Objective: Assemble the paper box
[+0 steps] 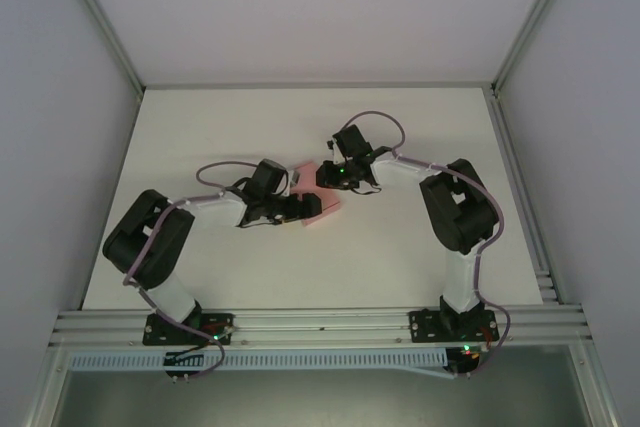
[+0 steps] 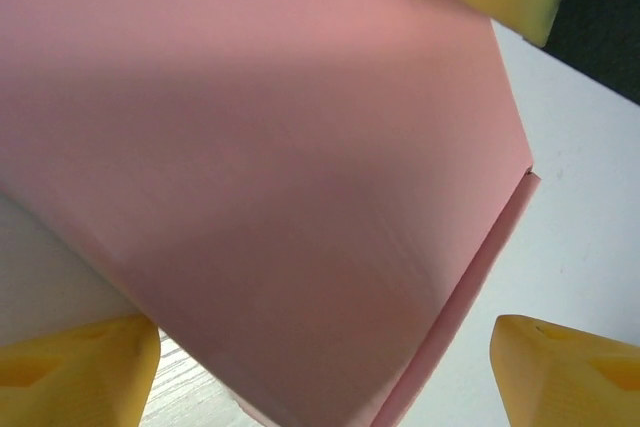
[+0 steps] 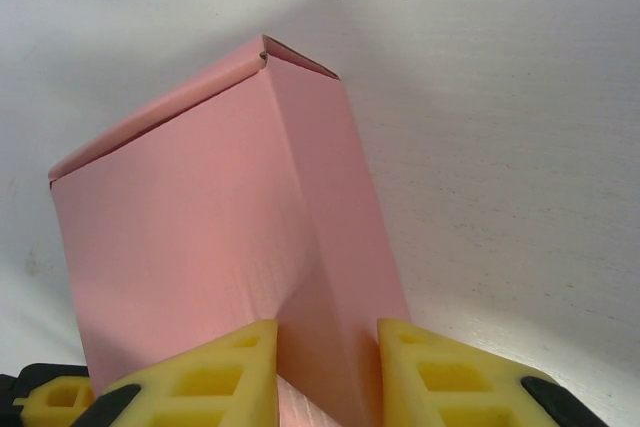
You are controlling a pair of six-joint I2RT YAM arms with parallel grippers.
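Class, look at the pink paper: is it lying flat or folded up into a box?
Folded: the box has two walls meeting at a crisp edge, and a flap closes its far end.

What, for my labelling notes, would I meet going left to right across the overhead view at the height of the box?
In order: left arm → paper box → right arm.

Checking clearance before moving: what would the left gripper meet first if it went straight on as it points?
The paper box: its pink wall lies straight ahead of the left gripper, apparently very close.
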